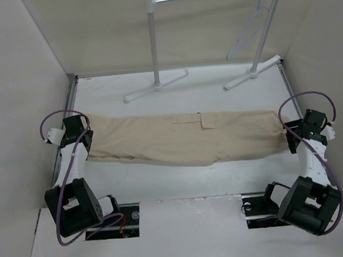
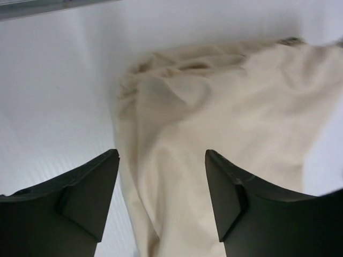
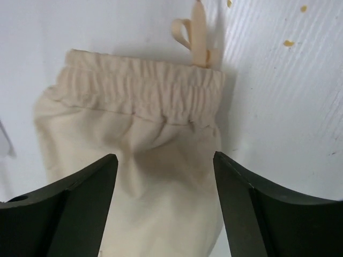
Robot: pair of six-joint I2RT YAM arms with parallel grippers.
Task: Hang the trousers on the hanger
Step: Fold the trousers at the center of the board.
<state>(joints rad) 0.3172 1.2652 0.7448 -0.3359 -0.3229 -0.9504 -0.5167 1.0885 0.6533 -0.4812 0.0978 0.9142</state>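
The left hand (image 2: 161,155) is released, fingers spread above the leg end of the trousers (image 1: 184,139), one finger over bare tabletop (image 1: 181,181), the other over cloth. The right hand (image 3: 165,158) is released too, fingers wide over the gathered waist, the drawstring (image 3: 197,32) poking out beyond it. The trousers lie flat, stretched crosswise between both hands. Behind them, well apart, a white rack (image 1: 152,41) stands on the tabletop; the hanger (image 1: 247,32) hangs from its bar by the right post
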